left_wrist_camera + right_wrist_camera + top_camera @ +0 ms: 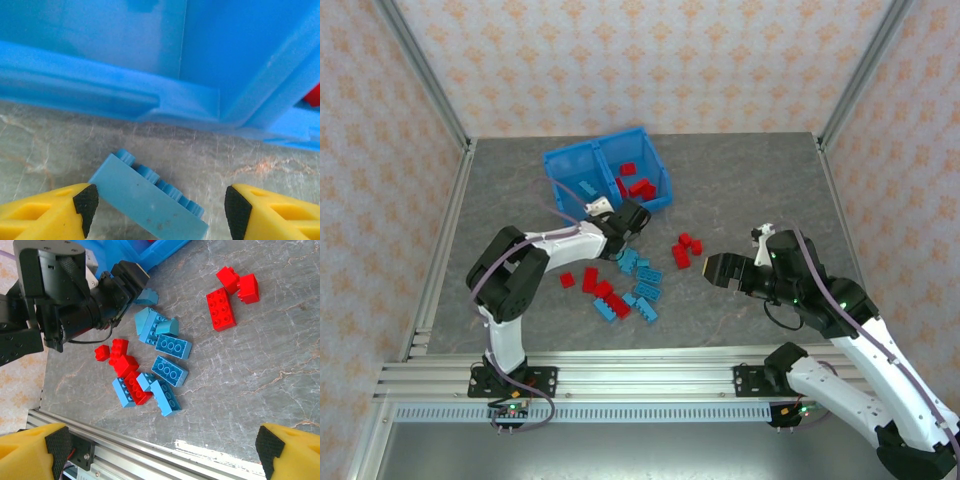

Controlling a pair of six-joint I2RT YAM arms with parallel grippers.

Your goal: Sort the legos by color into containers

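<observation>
Clearly I'm early in this sort. The blue plastic bin (554, 180) with its middle divider holds little so far. There is one light blue studded brick (586, 189) in the left compartment (575, 168) and a small cluster of bright red bricks (638, 185) in the right compartment (628, 158). Most of the bricks lie loose on the grey marbled table (750, 190). A jumble of light blue ones (171, 371) mixed with red ones (124, 364) sits in front of the left arm (552, 240), and three red bricks (232, 292) lie apart to the right.

The left gripper (161, 206) is low at the bin's near outer wall, its jaws partly spread around a light blue brick (150, 200). That brick seems to lie tilted on the table, studs toward the bin. One black pad (86, 202) is at the brick's corner and the other stands clear of it, so I judge nothing is clamped. The brick belongs in the left compartment, and the wall right ahead stands in the way, so it has to go up over the rim.

The right gripper (162, 455) hovers wide and empty near the three red bricks, which I'd take to the right compartment. The jumble worries me: red and blue touch there, so a grab could drag a neighbour.
</observation>
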